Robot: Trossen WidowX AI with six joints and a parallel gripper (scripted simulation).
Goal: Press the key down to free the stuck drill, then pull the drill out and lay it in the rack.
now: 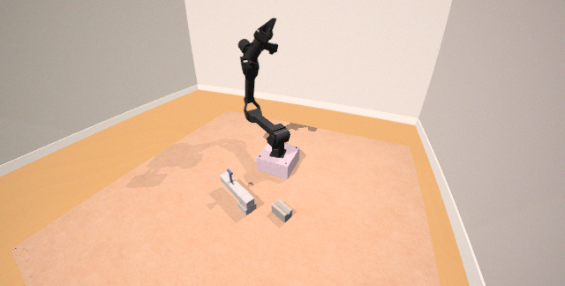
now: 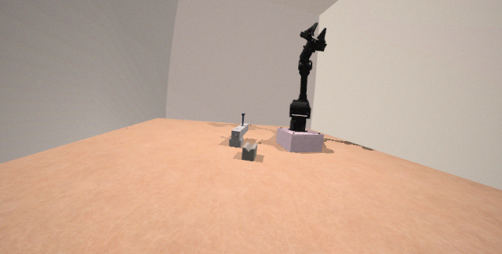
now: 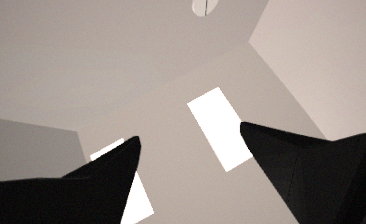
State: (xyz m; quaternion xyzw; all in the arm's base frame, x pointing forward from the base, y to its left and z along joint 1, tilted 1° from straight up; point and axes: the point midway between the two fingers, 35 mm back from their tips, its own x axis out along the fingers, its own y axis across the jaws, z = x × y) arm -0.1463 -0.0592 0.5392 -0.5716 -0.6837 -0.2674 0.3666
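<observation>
High above the pink base (image 1: 272,166) (image 2: 306,143), the gripper (image 1: 272,25) (image 2: 318,31) (image 3: 190,134) points upward, fingers spread, holding nothing. The drill's shape is hard to make out; the wrist view cuts off both fingers.

A bare, boxlike room, with nothing that settles its kind: plain grey and cream walls (image 1: 318,30) (image 2: 243,50), white skirting (image 1: 309,102) along an orange-brown floor (image 1: 57,180), and bright rectangular ceiling panels (image 3: 219,130) overhead. A black robot arm (image 1: 250,87) (image 2: 303,85) hints at a lab.
</observation>
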